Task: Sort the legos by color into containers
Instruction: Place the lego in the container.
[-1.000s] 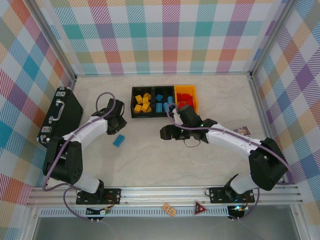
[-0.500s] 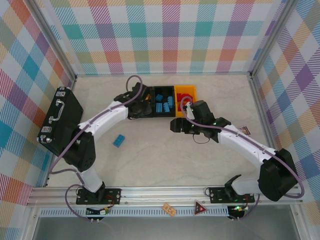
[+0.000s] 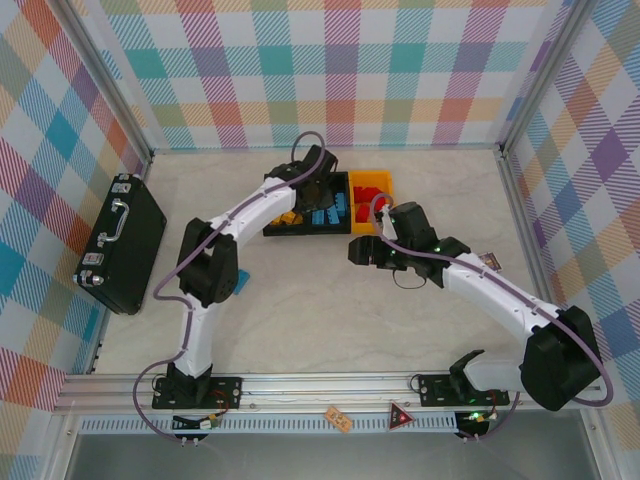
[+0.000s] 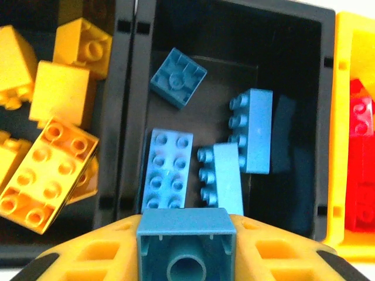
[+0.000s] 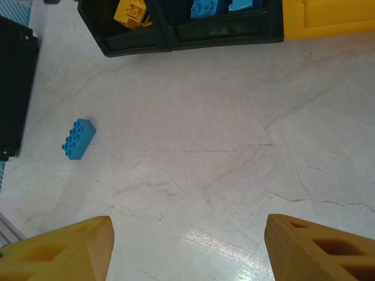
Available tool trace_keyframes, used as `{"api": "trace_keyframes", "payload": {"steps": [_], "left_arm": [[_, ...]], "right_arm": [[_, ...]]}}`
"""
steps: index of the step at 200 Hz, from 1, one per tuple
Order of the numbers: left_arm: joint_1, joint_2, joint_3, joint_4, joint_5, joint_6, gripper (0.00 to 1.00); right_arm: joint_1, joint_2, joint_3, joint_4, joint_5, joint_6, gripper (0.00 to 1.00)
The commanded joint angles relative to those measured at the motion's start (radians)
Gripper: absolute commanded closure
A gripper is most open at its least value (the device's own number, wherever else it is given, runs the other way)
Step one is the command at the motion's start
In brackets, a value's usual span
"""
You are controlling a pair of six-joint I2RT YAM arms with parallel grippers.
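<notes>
your left pincer grasps a blue brick over the blue bin to drop it; right pincer released.

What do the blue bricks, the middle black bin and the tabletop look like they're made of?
Blue bricks: probably moulded plastic, smooth, slightly shiny, crisp studs. Black bin: likely hard plastic, thin glossy moulded walls. Tabletop: pale, veined like marble, glossy; stone or printed laminate, can't tell.
</notes>
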Motion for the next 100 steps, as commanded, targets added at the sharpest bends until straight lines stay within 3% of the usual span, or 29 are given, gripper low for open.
{"api": "trace_keyframes", "payload": {"steps": [1, 100], "left_arm": [[-0.007, 0.064, 0.107, -0.057, -0.035, 0.034, 0.65], [-0.005, 0.335, 0.503, -0.122, -0.080, 0.104, 0.62]], "right_arm": [[-0.018, -0.016, -0.007, -0.016, 0.016, 0.011, 0.31], [-0.046, -0.011, 0.007, -0.036, 0.014, 0.006, 0.31]]}}
